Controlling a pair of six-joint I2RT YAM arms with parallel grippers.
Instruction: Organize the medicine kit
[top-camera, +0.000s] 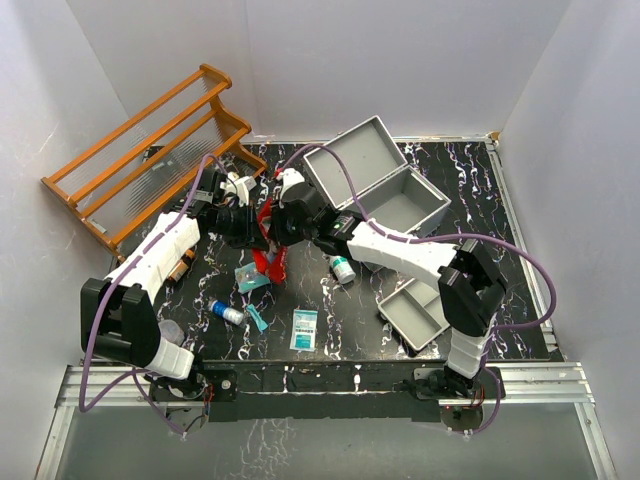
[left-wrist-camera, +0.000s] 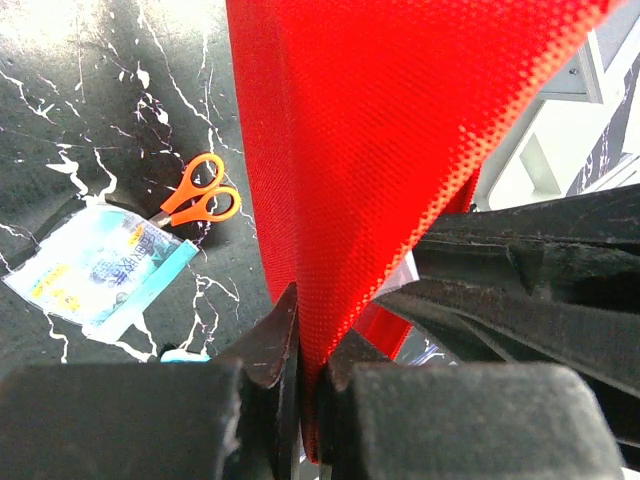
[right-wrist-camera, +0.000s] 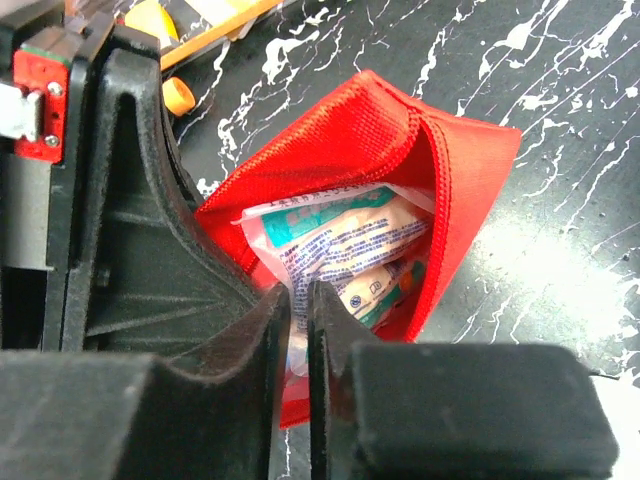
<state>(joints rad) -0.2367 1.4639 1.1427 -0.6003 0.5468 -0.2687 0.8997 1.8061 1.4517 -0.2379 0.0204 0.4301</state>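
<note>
The medicine kit (top-camera: 385, 185), a light-grey metal case, stands open at the back of the table with its lid tipped up. A red fabric pouch (top-camera: 267, 243) hangs between both grippers just left of it. My left gripper (left-wrist-camera: 308, 330) is shut on the pouch's red fabric (left-wrist-camera: 370, 130). The pouch mouth (right-wrist-camera: 440, 170) gapes in the right wrist view, with printed white packets (right-wrist-camera: 340, 240) inside. My right gripper (right-wrist-camera: 298, 295) is pinched on the edge of one white packet that sticks out of the pouch. The two grippers almost touch.
An orange-brown wooden rack (top-camera: 150, 150) stands at the back left. A grey tray (top-camera: 415, 312) lies front right. Orange scissors (left-wrist-camera: 200, 195), a teal packet (left-wrist-camera: 100, 265), a small bottle (top-camera: 342, 268), a blue-capped tube (top-camera: 225, 313) and another packet (top-camera: 303, 328) lie on the black marbled table (top-camera: 480, 220).
</note>
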